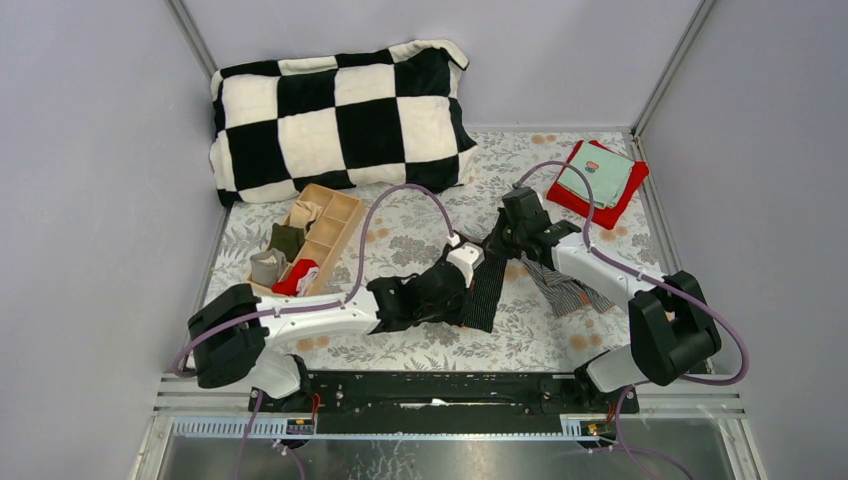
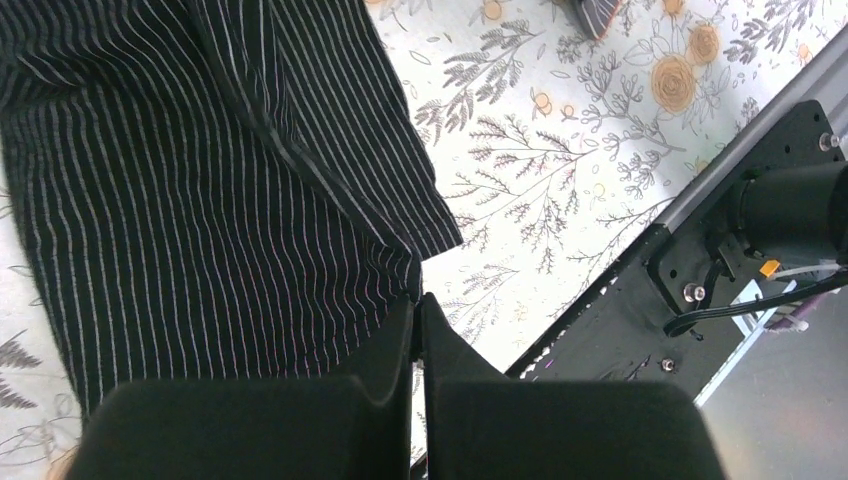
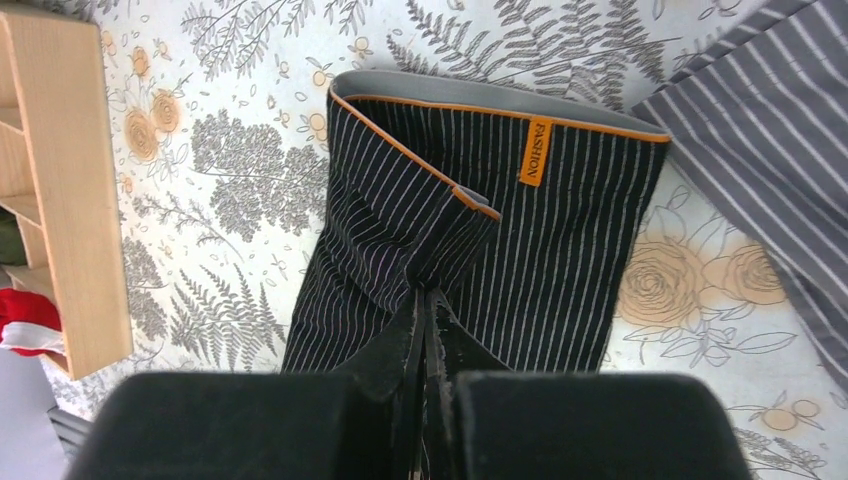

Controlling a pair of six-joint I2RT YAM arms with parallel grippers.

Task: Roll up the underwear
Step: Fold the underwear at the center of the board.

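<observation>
**A:** Where do the black shorts sit?

**B:** The black pinstriped shorts lie in the middle of the worktop, stretched between the two arms. The left jaws are pinched shut on the leg hem at the near end. The right jaws are closed tight on a bunched fold just below the orange-edged waistband.

**A:** So what could go wrong?

**B:** Both grips are thin nips of slack cloth. If the arms pull apart, I think the hem could slide out of the left jaws. The right jaws seem to hold only the upper layer, so a roll begun there may come out loose and lopsided.

**A:** And the grey pair?

**B:** The grey striped shorts lie just beside, partly under the right arm. A careless sweep could drag them along. The wooden tray stands near on the other side, so a wide swing might catch it.
</observation>
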